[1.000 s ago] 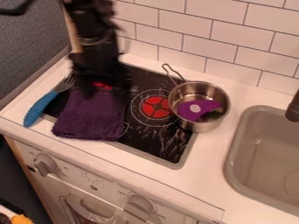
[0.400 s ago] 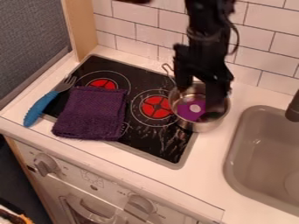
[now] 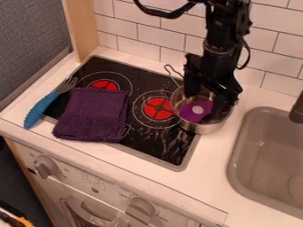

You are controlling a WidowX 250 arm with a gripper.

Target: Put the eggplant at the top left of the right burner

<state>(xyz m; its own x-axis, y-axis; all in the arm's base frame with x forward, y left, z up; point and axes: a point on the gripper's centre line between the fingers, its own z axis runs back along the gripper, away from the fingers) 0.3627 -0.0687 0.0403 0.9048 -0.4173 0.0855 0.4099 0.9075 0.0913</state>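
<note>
Over the metal pot my gripper (image 3: 205, 98) hangs with its fingers spread apart, one toward the pot's left side and the other toward its right. Between and below them, the eggplant (image 3: 192, 111), a flat purple piece with a pale round spot, lies inside the pot (image 3: 201, 129). Its right part is hidden by the gripper. The right burner (image 3: 158, 108), a red disc with rings around it, is just left of the pot on the black stovetop.
A folded purple cloth (image 3: 93, 115) covers the stovetop's left front, below the left burner (image 3: 103, 84). Left of it lies a blue-handled fork (image 3: 41, 108). The pot's handle (image 3: 172, 73) points up-left. A grey sink (image 3: 266, 157) is at right, a tiled wall behind.
The gripper has swung from over the cloth at the left to the pot at the right, then shifted slightly further right and lower. The eggplant and pot have stayed in place.
</note>
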